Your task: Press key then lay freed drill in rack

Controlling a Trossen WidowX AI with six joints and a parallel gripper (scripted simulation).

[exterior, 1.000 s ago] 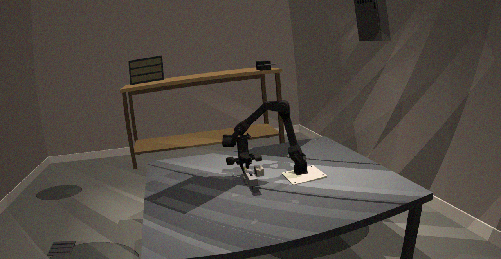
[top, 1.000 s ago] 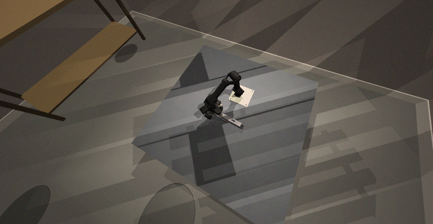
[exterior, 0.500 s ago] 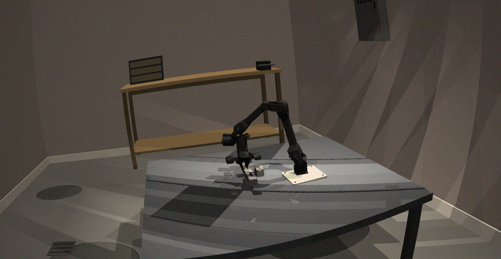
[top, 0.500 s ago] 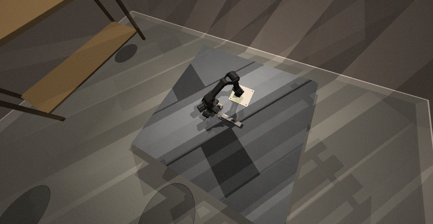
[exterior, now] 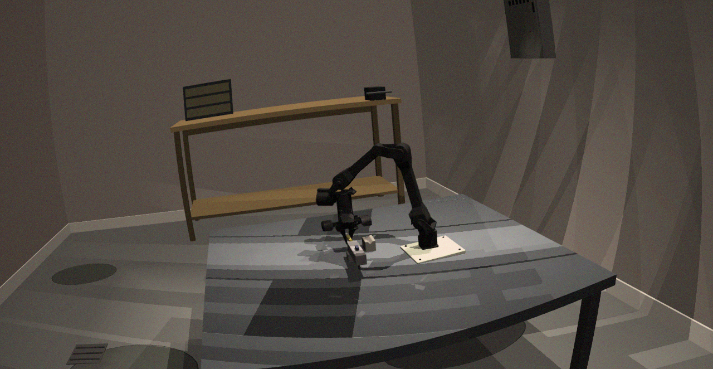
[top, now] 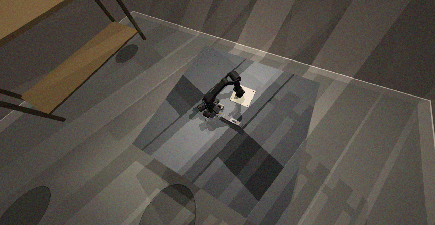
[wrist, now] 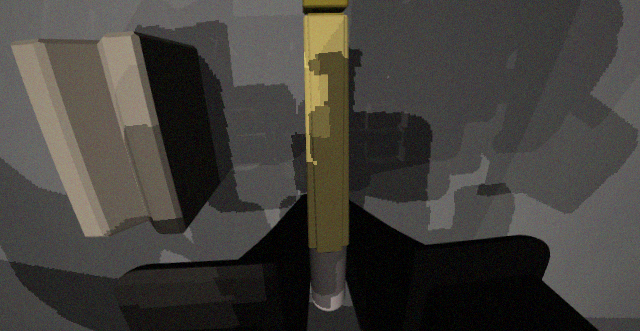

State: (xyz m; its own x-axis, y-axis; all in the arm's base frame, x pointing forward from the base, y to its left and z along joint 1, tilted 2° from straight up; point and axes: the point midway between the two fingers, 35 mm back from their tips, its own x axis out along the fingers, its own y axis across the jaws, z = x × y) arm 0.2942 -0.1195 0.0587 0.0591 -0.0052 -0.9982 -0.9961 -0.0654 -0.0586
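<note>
Black claw [wrist: 327, 271] clamps a long yellow drill [wrist: 327, 136] by its grey end, holding it above the grey table [exterior: 448, 287]. Just left of the drill sits a beige rack [wrist: 100, 136]. A grey block [exterior: 356, 254] sits beside it.

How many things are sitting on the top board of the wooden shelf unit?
2. A slatted panel stands at the left end of the top board; a small dark box sits at its right end. Anything behind the panel would be hidden.

dim overall | hard blocky patchwork shadows | sharp focus | exterior view edges bowed
</note>
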